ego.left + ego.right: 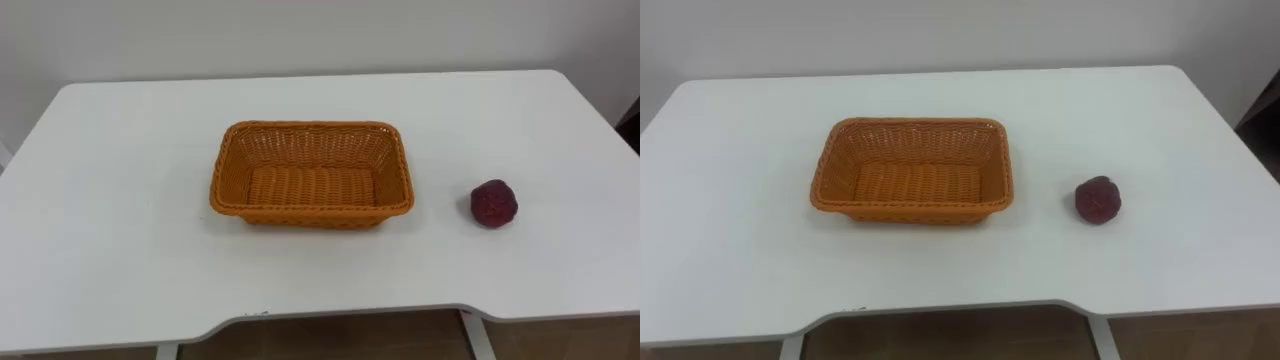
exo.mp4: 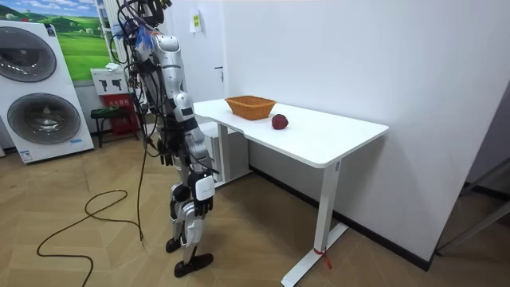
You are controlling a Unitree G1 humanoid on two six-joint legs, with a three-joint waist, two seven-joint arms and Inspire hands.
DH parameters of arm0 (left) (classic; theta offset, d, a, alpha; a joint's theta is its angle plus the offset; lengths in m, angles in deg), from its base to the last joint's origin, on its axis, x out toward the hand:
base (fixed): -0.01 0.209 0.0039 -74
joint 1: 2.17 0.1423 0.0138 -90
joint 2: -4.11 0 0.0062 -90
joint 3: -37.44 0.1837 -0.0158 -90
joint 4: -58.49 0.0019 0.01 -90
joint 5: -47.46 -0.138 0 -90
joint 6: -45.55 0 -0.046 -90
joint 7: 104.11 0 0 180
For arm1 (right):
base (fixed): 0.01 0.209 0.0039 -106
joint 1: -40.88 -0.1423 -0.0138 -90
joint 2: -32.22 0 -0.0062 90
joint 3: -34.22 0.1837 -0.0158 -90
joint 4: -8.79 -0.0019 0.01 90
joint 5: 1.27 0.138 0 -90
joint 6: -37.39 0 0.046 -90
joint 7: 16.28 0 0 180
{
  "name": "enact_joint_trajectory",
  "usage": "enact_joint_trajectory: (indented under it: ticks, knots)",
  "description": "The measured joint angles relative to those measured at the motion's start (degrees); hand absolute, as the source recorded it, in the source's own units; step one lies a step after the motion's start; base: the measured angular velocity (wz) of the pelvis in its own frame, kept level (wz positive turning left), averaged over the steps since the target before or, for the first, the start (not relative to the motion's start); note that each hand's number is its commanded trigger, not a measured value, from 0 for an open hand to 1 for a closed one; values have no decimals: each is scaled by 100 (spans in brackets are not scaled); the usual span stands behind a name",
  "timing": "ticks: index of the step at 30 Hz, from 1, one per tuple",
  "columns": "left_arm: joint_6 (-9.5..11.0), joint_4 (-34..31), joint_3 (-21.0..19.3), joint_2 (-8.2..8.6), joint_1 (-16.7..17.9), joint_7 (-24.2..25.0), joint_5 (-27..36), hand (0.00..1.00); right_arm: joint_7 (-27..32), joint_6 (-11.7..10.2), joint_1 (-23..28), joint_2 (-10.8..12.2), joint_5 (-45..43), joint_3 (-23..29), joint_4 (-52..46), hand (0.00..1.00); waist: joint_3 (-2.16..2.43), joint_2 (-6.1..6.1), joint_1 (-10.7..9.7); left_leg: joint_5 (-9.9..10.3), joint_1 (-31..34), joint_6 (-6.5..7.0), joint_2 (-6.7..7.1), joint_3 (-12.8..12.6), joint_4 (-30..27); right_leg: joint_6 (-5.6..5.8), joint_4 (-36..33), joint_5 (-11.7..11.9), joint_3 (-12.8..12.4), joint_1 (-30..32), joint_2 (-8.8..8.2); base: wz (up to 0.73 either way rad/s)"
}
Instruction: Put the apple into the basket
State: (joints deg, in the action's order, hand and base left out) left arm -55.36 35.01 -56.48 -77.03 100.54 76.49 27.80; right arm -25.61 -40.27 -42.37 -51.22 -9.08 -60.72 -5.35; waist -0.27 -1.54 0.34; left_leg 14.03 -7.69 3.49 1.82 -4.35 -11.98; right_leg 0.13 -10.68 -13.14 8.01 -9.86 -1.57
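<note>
Silver-white body trails black cables (dark joints).

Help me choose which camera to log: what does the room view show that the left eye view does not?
The room view adds the robot standing by the white table, white front-loading washing machines behind it and the wood floor. The left eye view adds the bare inside of the orange woven rectangular basket. Both share that basket, the dark red round apple apart on its right and the table.
</note>
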Motion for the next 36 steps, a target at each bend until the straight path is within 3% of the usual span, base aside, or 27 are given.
enact_joint_trajectory:
  ticks: [10, 13, 19, 21, 22, 23, 25, 26, 29, 32, 36]
  knots:
    - [3, 6, 83, 4, 4, -17, 127, 0, 109, -26, 16, 21, 217, -47, 66, 0, -6, 47, 4, 2, -24, -3, -5, -6, 35, -1, -26, 1, -21, 1, 9, 0]
    - [19, 6, 58, 20, 30, -173, 129, 0, 405, -37, 97, 28, 847, 39, 73, 0, -12, 79, 13, 2, -101, -4, -15, -31, 46, 0, -94, 0, -20, -9, 12, -6]
    - [141, -9, -70, 14, 54, -308, 151, 0, 1105, 12, 365, 45, 2524, 717, 86, 0, -21, 80, -32, 2, -95, -2, -11, -40, 66, 2, -123, -1, -27, 6, 5, -1]
    - [223, -30, -225, 37, 85, -372, 140, 0, 1369, 24, 417, 45, 3221, 1030, 77, 0, -42, 67, -60, 1, -108, -1, -16, -71, 65, 4, -158, -3, -46, 16, 4, -11]
    - [279, -109, -330, 50, 150, -402, 159, 0, 1619, -3, 410, 31, 3912, 1507, -24, 0, -50, 74, -76, 1, -96, -1, -24, -158, 68, -3, -203, -13, -100, 85, 3, -35]
    - [340, -138, -577, 77, 217, -424, 159, 0, 1826, -102, 311, -33, 4654, 2098, -198, 0, -61, 64, -146, 2, -88, -1, -30, -241, 62, -7, -210, -15, -180, 124, 10, -36]
    - [419, -161, -950, 71, 270, -502, 188, 0, 2185, -297, 204, -88, 5593, 2728, -747, 0, -58, 54, -203, 0, -49, 3, -29, -326, 63, -6, -236, -17, -262, 227, 8, -27]
    - [472, -228, -1044, 30, 281, -582, 227, 0, 2390, -535, 116, -128, 6189, 2921, -1078, 0, -50, 39, -268, -3, -27, 9, -27, -346, 53, -1, -230, -14, -283, 257, 7, -14]
    - [600, -263, -1062, -136, 381, -734, 257, 0, 2828, -943, -6, -144, 7449, 3365, -1858, 0, -16, -29, -336, -7, -14, 20, -15, -334, 26, 11, -203, -7, -291, 253, 9, 2]
    - [686, -383, -1072, -181, 498, -886, 247, 0, 3210, -1305, -18, -155, 7894, 3589, -2341, 0, 0, -53, -347, -7, 5, 20, -15, -335, 36, 22, -192, 0, -291, 250, 14, 0]
    - [731, -464, -1191, -177, 590, -911, 247, 0, 3755, -1536, -119, -164, 7864, 3954, -2662, 0, 21, -23, -347, -7, 21, 19, -16, -340, 54, 22, -197, 0, -297, 277, 17, 0]
